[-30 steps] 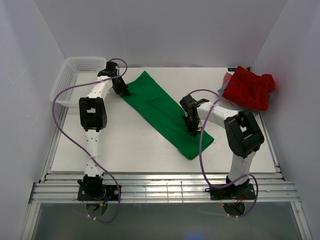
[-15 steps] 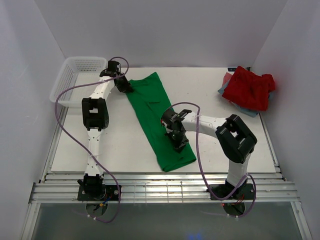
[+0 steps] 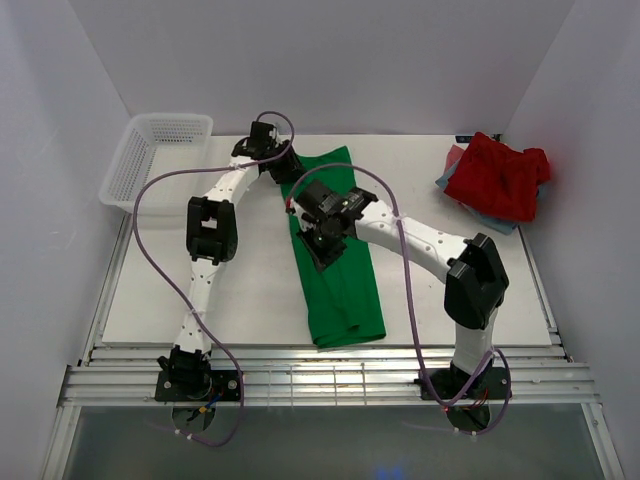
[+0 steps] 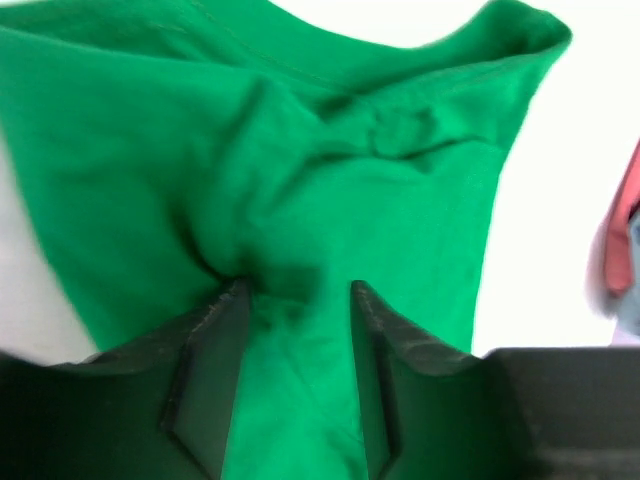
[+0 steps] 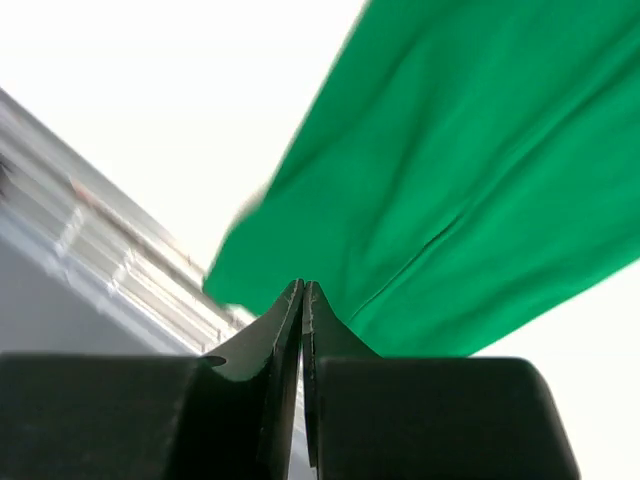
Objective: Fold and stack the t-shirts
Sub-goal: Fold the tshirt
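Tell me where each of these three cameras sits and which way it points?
Top: fixed above and behind the arms, looking down on the table, green shirt, red shirt and basket; the left arm and right arm show whole.
Left wrist: on the left arm, looking past the open left gripper at bunched green cloth.
Right wrist: on the right arm, looking past the shut right gripper along the shirt toward the table's near rail.
Shared: all three show the green shirt; top and right wrist both show the rail.
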